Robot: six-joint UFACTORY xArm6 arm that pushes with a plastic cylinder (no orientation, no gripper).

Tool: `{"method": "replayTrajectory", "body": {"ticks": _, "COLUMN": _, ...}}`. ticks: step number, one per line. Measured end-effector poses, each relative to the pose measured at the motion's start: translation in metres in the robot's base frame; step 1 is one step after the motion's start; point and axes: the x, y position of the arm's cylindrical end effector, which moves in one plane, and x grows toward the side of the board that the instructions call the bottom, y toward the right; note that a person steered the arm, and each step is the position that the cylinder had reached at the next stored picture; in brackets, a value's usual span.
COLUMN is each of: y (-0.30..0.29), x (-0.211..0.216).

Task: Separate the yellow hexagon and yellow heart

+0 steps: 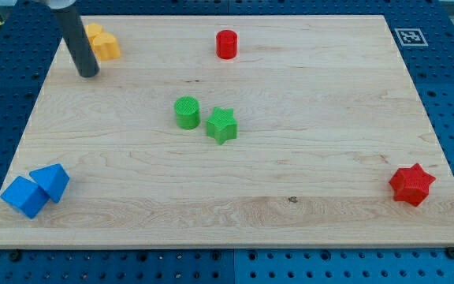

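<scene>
Tip just left of touching yellow hexagon, yellow heart.

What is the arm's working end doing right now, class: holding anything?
My tip: a bare rod, nothing to open or close, holding nothing; it sits just left of and below the yellow blocks.

Red cylinder top; green cylinder beside green star centre; red star; two blue blocks.

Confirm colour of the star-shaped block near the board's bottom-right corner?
Red. The red star shows plainly in the camera view, alone at the view's bottom right.
</scene>
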Motion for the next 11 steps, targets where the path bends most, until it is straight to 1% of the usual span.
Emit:
{"method": "replayTrajectory", "body": {"ticks": 1, "y": -0.027, "x": -0.039}}
{"method": "replayTrajectory", "body": {"ticks": 2, "y": -0.035, "x": -0.098}}
{"method": "replayTrajectory", "body": {"ticks": 3, "y": -0.034, "x": -0.141}}
{"method": "replayTrajectory", "body": {"ticks": 4, "y": -0.042, "x": -0.139}}
{"method": "replayTrajectory", "body": {"ticks": 5, "y": -0.043, "x": -0.114}}
{"method": "replayTrajectory", "body": {"ticks": 6, "y": -0.036, "x": -0.076}}
{"method": "replayTrajectory", "body": {"ticks": 7, "y": -0.002, "x": -0.061}}
{"method": "replayTrajectory", "body": {"ticks": 9, "y": 0.05, "x": -0.035}}
{"method": "replayTrajectory", "body": {"ticks": 10, "y": 0.039, "x": -0.027}}
{"method": "replayTrajectory", "body": {"ticks": 11, "y": 0.013, "x": -0.027}}
